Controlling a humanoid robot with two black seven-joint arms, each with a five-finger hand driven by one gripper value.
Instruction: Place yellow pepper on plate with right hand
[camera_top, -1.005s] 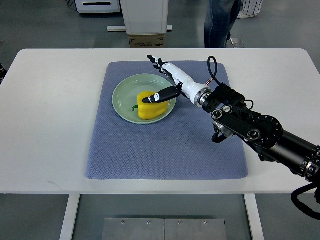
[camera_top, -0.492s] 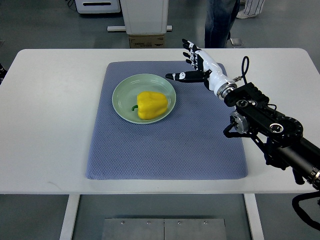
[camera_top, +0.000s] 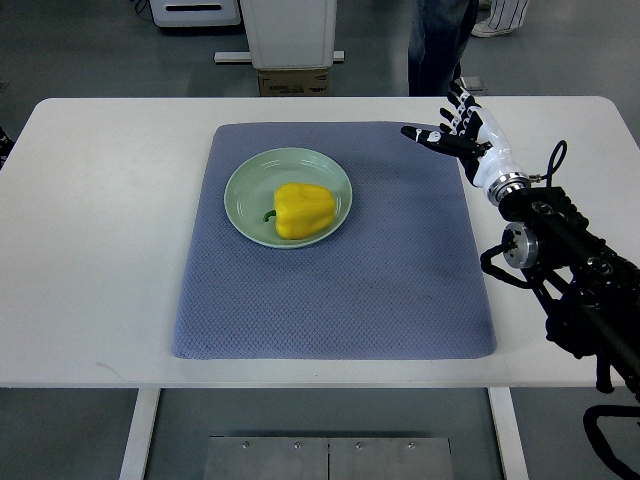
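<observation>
— Yellow pepper (camera_top: 303, 209) lying inside the pale green plate (camera_top: 243, 176), green stem toward the plate's left, nothing touching it. Looks placed.

— And the right robot hand (camera_top: 462, 131)?

— Released: fingers spread, thumb pointing left, grasping nothing. Hovering over the far right corner of the blue mat (camera_top: 400, 290), well apart from the plate.

— So what remains of the step?

— Probably only the retreat (judging from how things lie). Best done by pulling away toward the right edge of the white tabletop (camera_top: 110, 230), at the present height, fingers kept loose.

— Any hazard?

— Little. No sweeping back across the plate; no dragging of the dark forearm (camera_top: 560, 250) over the mat, since a snagged mat would shift plate and pepper together. Also worth minding: a person's legs (camera_top: 437, 45) beyond the far edge, near the hand's side.

— Left arm?

— Not visible anywhere.

— Pepper stable enough?

— Seemingly so: resting on its side, within the rim, no overhang.
</observation>
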